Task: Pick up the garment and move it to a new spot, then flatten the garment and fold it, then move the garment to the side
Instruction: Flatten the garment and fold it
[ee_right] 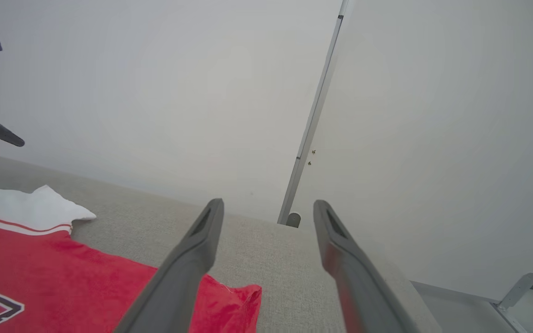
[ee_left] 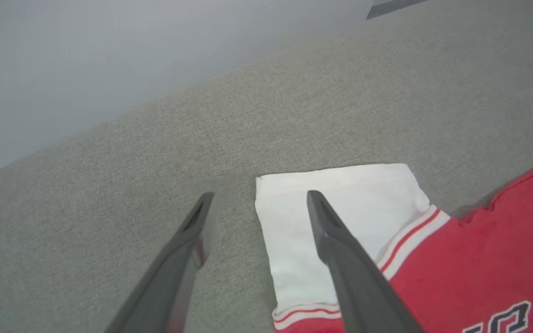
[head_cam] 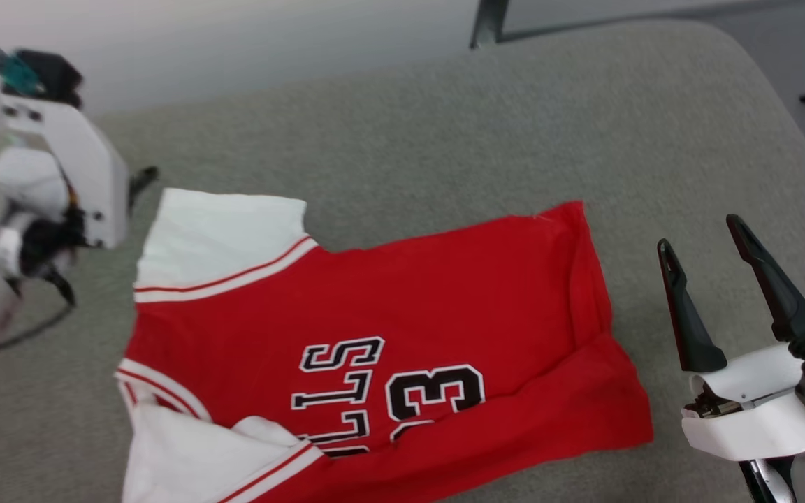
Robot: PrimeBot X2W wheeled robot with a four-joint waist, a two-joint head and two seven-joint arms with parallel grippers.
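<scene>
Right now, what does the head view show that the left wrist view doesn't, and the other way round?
Head view, not left wrist view: the garment's number 23, its second white sleeve bunched at the lower left, its red hem, and the right fingers, open beside that hem.
Left wrist view, not head view: both left fingers at full length, spread open, one in front of the far white sleeve, the other in front of bare cushion.
Both: that far sleeve with its striped trim, the red body, and the grey cushion.

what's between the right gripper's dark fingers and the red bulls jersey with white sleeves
Only a bare strip of grey woven cushion; the head view shows the open right gripper standing clear of the red jersey.
</scene>
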